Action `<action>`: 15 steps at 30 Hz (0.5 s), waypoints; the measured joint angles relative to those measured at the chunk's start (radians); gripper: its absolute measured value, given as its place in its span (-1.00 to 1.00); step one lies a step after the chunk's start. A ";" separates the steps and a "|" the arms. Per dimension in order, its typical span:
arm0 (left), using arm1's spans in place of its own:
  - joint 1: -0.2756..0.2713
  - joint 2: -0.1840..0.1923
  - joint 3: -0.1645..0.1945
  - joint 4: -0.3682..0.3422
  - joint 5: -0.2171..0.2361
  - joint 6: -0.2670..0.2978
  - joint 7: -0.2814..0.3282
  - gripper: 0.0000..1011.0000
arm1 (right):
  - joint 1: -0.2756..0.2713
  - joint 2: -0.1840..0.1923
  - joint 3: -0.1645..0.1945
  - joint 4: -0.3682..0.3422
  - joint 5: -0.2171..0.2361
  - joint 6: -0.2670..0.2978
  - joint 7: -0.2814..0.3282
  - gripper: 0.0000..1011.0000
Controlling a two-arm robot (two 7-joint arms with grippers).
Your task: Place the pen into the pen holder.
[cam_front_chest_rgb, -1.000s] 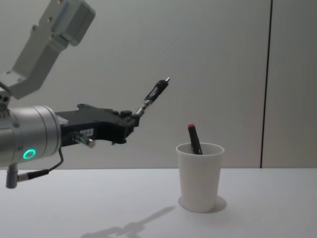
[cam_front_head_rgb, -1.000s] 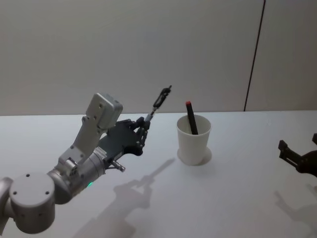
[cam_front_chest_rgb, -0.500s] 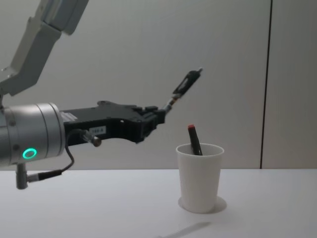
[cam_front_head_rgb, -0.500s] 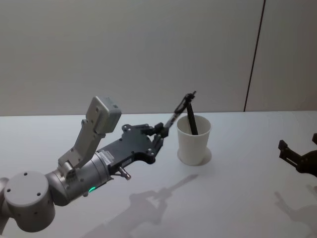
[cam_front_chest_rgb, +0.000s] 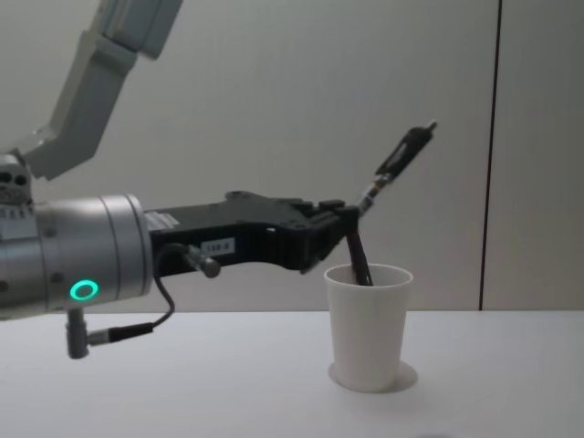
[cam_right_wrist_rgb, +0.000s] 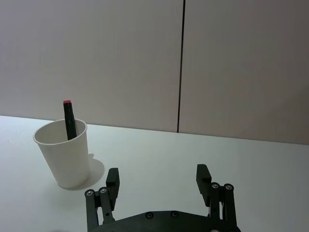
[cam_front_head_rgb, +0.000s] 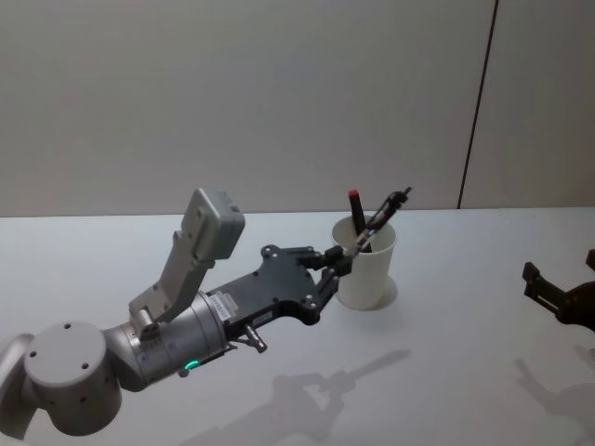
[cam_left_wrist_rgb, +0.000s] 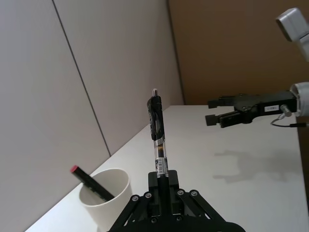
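The pen (cam_front_chest_rgb: 399, 162) looks like a light, stiff, smooth plastic stick, with a black clip at one end and a clear barrel at the other. It needs little force to hold but could swivel in a narrow grasp. The barrel near the writing end seems the sound place to take it, and that is where the left pincer (cam_front_chest_rgb: 354, 217) is clenched on it, leaving most of its length free. The left arm stretches out nearly level from the near left side of the pen holder (cam_front_chest_rgb: 370, 328). The pincer's tip sits just above the holder's left rim, clear of it as far as I can judge. From there the pen slants up and away across the holder's mouth, its clip end highest and out past the right rim. The holder is a white paper cup standing on the table (cam_front_head_rgb: 465, 372); it is light too and would probably slide or tip if knocked. A red-capped marker (cam_front_head_rgb: 357, 214) leans inside it. The right pincer (cam_right_wrist_rgb: 159, 176) is parked low, well to the right of the holder, its fingers spread and empty.
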 joint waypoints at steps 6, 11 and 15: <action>-0.017 -0.014 0.017 0.016 0.001 0.001 -0.021 -0.75 | 0.000 0.000 0.000 0.000 0.000 0.000 0.000 0.98; -0.027 -0.023 0.028 0.025 0.010 0.002 -0.022 -0.75 | 0.000 0.000 0.000 0.000 0.000 0.000 0.000 0.98; -0.036 -0.032 0.036 0.032 0.022 0.005 -0.015 -0.75 | 0.000 0.000 0.000 0.000 0.000 0.000 0.000 0.98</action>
